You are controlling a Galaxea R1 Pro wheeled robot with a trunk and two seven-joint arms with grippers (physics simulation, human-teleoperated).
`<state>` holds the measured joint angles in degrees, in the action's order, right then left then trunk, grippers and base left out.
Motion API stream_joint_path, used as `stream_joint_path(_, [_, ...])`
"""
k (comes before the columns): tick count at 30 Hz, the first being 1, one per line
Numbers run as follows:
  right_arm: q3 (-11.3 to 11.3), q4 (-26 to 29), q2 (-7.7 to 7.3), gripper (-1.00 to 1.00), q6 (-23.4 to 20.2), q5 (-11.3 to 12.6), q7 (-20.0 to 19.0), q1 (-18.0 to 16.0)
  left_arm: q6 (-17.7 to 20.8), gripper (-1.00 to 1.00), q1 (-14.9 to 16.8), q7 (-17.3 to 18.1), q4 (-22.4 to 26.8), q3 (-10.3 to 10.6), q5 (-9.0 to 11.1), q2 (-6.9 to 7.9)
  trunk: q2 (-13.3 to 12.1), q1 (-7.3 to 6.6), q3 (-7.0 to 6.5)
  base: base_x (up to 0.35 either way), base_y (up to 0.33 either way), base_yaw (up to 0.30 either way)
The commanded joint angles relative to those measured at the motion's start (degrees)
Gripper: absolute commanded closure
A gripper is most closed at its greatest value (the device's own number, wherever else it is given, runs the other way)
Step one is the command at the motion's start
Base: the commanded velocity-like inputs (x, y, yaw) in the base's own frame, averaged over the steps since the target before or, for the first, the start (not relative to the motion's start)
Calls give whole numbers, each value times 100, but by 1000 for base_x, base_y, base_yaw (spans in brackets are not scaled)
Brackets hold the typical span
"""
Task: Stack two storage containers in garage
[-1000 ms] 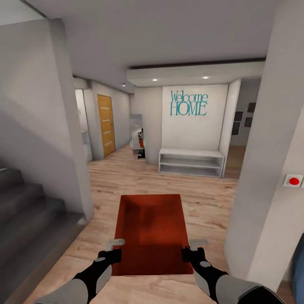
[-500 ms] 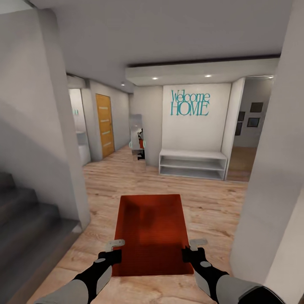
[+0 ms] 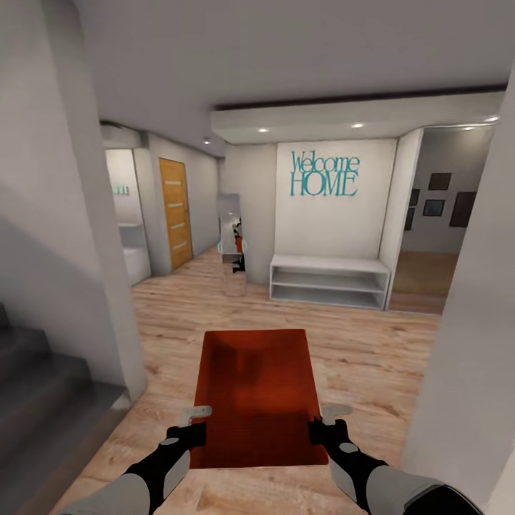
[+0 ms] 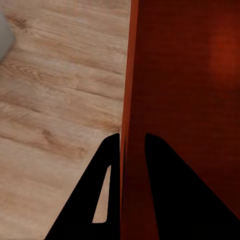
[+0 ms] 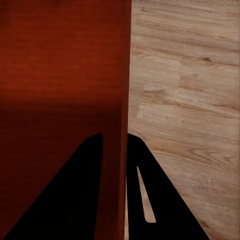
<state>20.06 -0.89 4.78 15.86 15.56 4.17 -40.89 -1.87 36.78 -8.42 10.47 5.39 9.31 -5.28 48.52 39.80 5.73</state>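
Left gripper (image 3: 192,422) is pinched on the left wall of the tub (image 3: 254,390), one finger (image 4: 107,185) outside and the other inside the wall, and the right gripper (image 3: 323,422) is doing the same thing on the right wall, so the tub's carried level between both arms out in front of the robot, held up over the plank floor (image 3: 372,350). Inside of the tub is finely ribbed, looks like nothing in it. Robot's in a hallway: grey stairs (image 3: 43,400) down at the left, a white pillar (image 3: 465,343) close on the right, and straight ahead a white low shelf (image 3: 329,280) under teal "Welcome HOME" lettering (image 3: 323,174). There's an orange-brown door (image 3: 176,212) further back on the left.
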Motion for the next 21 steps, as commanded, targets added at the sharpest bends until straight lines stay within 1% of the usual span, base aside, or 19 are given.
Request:
stream_joint_path(1, [-187,-19,-12,100,23,87,14,-7,-15,100,5,-63,17,93,1,161,7,4,9,322,0,0])
stream_joint_path(21, [-187,-19,-12,100,23,87,19,-7,-15,100,5,-63,16,88,8,194,7,4,9,322,0,0])
